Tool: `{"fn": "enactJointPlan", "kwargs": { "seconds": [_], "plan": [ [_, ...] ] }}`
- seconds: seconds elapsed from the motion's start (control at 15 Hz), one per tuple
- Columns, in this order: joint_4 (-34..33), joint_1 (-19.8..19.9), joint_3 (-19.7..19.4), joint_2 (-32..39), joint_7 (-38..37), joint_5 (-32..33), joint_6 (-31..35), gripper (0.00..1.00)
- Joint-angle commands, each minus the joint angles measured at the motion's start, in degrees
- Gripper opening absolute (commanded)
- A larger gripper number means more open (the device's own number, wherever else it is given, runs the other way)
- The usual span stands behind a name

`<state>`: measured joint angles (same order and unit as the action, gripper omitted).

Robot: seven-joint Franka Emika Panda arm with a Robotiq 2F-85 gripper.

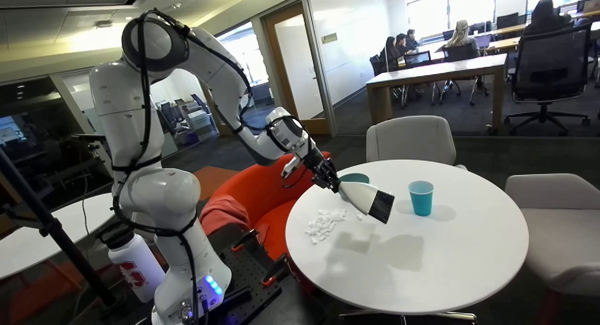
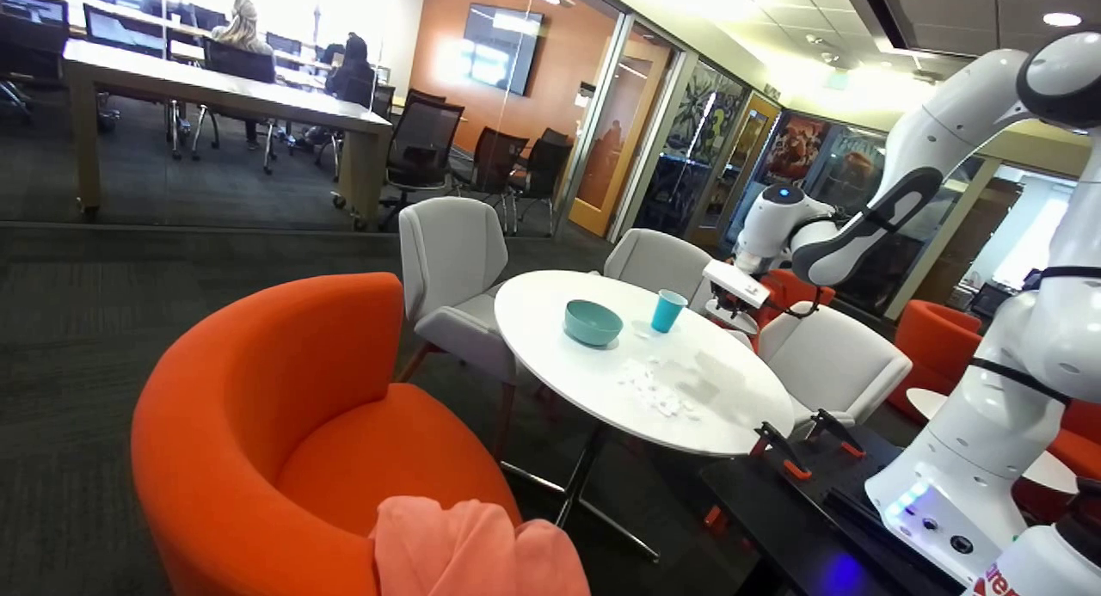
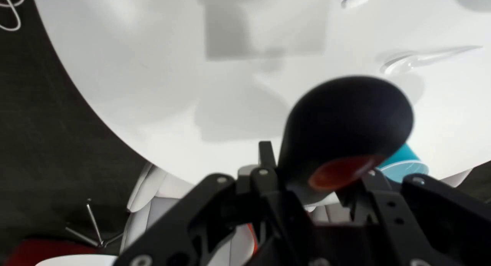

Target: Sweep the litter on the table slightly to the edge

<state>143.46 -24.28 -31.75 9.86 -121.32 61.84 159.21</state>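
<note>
Clamping the brush (image 1: 361,197) in its jaws, the gripper (image 1: 334,182) hovers above the table (image 1: 468,264); the litter (image 1: 323,225) strings out, long axis pointing roughly toward the bowl (image 2: 592,328).

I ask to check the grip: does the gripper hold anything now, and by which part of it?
The gripper holds a brush by its handle, opposite the black bristles.
</note>
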Motion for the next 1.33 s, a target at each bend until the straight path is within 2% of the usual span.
{"fn": "enactJointPlan", "kwargs": {
  "seconds": [0.0, 0.27, 0.67, 0.73, 1.27],
  "plan": [
    [-4.60, 0.58, -3.14, 6.98, -5.76, 7.66, -0.18, 0.14],
    [-8.36, 0.36, -5.68, 15.68, -15.19, 15.19, 1.32, 0.14],
    [-13.72, 1.58, -4.98, 28.75, -33.09, 26.03, 5.93, 0.14],
    [-15.39, 1.42, -5.51, 29.09, -27.75, 20.64, 6.55, 0.14],
    [-24.00, 0.79, -9.87, 43.38, -27.87, 13.13, 19.77, 0.14]
  ]
}}
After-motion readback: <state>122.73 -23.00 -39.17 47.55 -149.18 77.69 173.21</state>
